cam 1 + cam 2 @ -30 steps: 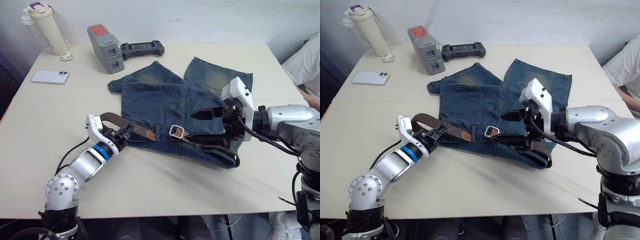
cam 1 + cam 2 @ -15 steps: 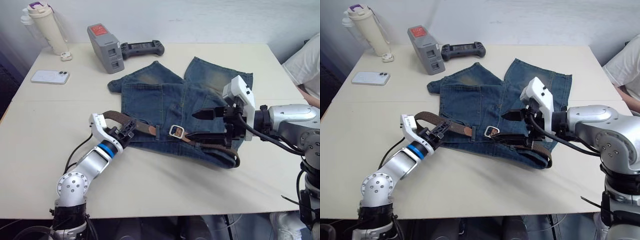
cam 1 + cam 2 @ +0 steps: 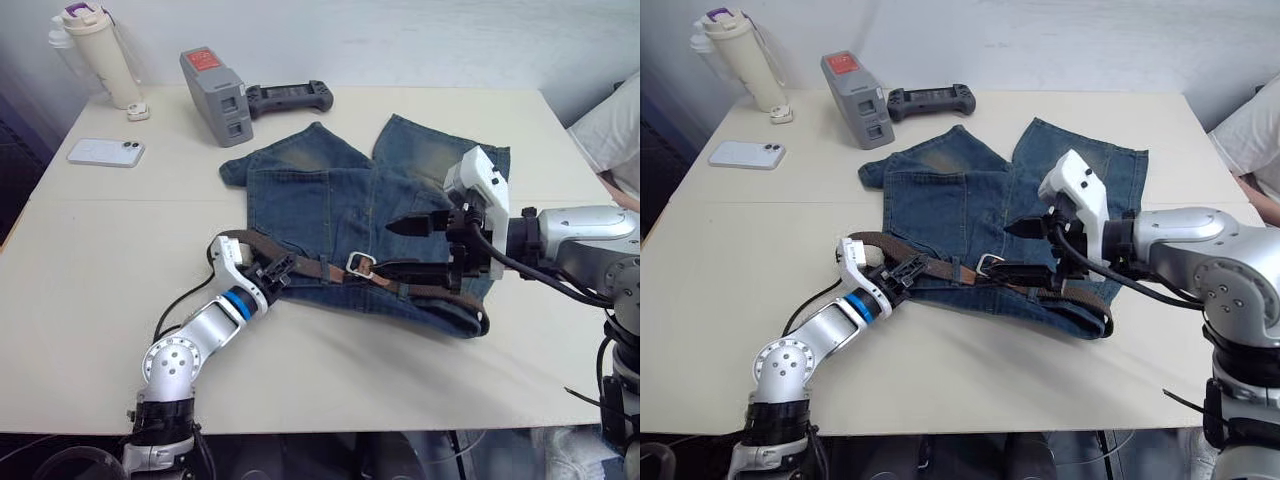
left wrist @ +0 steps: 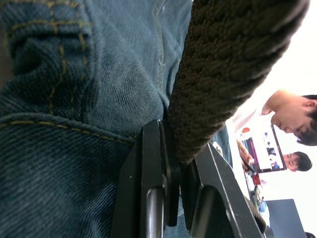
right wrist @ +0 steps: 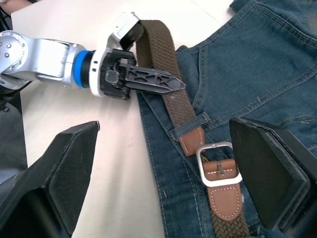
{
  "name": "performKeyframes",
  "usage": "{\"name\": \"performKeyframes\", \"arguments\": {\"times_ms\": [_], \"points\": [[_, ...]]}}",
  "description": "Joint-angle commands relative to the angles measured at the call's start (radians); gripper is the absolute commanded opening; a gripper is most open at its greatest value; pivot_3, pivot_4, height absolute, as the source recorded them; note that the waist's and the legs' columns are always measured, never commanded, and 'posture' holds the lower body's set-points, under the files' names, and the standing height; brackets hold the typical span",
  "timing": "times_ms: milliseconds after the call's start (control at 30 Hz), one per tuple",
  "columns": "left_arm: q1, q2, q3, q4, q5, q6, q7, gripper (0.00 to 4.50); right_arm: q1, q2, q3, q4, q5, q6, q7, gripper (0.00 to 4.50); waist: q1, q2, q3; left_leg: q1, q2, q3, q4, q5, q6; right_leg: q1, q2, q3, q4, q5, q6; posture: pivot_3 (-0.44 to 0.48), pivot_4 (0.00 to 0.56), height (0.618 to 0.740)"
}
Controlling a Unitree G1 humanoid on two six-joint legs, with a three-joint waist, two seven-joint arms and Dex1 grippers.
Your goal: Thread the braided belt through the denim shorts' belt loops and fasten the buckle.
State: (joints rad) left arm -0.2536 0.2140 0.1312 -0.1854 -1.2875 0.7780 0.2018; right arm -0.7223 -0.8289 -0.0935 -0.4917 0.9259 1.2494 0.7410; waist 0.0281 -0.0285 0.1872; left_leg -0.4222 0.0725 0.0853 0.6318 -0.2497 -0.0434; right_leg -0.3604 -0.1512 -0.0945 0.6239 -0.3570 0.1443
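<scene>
Left gripper (image 3: 283,268) nearer buckle (image 3: 359,265).

Brown braided belt (image 5: 161,64), faded blue denim shorts (image 3: 330,195)

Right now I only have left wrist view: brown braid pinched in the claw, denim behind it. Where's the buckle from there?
Observer: The buckle lies flat on the denim shorts, just beyond the left claw toward the robot's right. The braided belt has its tan end right up against it.
Operator: Fastened?
Observer: Can't tell. The tan end passes under a belt loop and reaches the frame, but the prong's state isn't clear.
Operator: Right claw?
Observer: The right claw is open, fingers wide apart, pointed at the buckle and holding nothing.
</scene>
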Motion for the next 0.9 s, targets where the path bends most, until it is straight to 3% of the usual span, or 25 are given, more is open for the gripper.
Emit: {"name": "performKeyframes", "arguments": {"times_ms": [33, 467, 500, 567, 700, 800, 900], "points": [[-0.037, -0.038, -0.049, 0.035, 0.029, 0.051, -0.015, 0.0, 0.004, -0.036, -0.014, -0.063, 0.02, 0.019, -0.019, 4.47, 0.001, 0.0, 0.0, 0.0, 0.0, 0.0, 0.0, 0.0, 0.0, 0.0, 0.0, 0.0, 0.0, 0.0, 0.0, 0.0, 0.15, 0.74], [-0.081, -0.047, -0.038, 0.062, 0.086, 0.179, -0.038, 0.0, 0.031, -0.047, 0.033, -0.091, 0.002, 0.003, -0.04, 4.47, 0.014, 0.0, 0.0, 0.0, 0.0, 0.0, 0.001, 0.0, 0.0, 0.0, 0.0, 0.0, 0.0, 0.0, 0.0, 0.0, 0.15, 0.74], [-0.078, -0.039, -0.018, 0.05, 0.06, 0.192, -0.036, 0.88, 0.034, -0.055, 0.041, -0.092, -0.004, -0.001, -0.035, 4.5, 0.015, 0.0, 0.0, 0.0, 0.0, 0.0, 0.001, 0.0, 0.0, 0.0, 0.0, 0.0, 0.0, 0.0, 0.0, 0.0, 0.15, 0.74], [-0.074, -0.02, 0.018, 0.031, 0.017, 0.22, -0.028, 1.38, 0.039, -0.066, 0.058, -0.096, -0.018, -0.011, -0.028, 4.5, 0.016, 0.0, 0.0, 0.0, 0.0, 0.0, 0.001, 0.0, 0.0, 0.0, 0.0, 0.0, 0.0, 0.0, 0.0, 0.0, 0.15, 0.74], [-0.067, 0.014, 0.069, -0.001, -0.05, 0.262, -0.003, 3.17, 0.047, -0.084, 0.087, -0.099, -0.043, -0.035, -0.017, 4.5, 0.006, 0.0, 0.0, 0.0, 0.0, 0.0, 0.001, 0.0, 0.0, 0.0, 0.0, 0.0, 0.001, 0.0, 0.0, 0.0, 0.15, 0.74], [-0.052, 0.103, 0.114, -0.068, -0.173, 0.32, 0.007, 4.48, 0.059, -0.099, 0.126, -0.101, -0.086, -0.07, -0.001, 4.5, -0.008, 0.0, 0.0, 0.0, 0.0, 0.0, 0.001, 0.0, 0.0, 0.0, 0.0, 0.0, 0.002, 0.0, 0.0, 0.0, 0.15, 0.74], [-0.024, 0.23, 0.126, -0.124, -0.256, 0.375, -0.029, 4.48, 0.069, -0.119, 0.175, -0.101, -0.147, -0.126, 0.023, 4.5, -0.017, 0.0, 0.0, 0.001, 0.002, 0.001, 0.0, 0.0, 0.0, -0.001, 0.001, 0.002, 0.003, 0.0, 0.0, 0.0, 0.15, 0.74]]}}
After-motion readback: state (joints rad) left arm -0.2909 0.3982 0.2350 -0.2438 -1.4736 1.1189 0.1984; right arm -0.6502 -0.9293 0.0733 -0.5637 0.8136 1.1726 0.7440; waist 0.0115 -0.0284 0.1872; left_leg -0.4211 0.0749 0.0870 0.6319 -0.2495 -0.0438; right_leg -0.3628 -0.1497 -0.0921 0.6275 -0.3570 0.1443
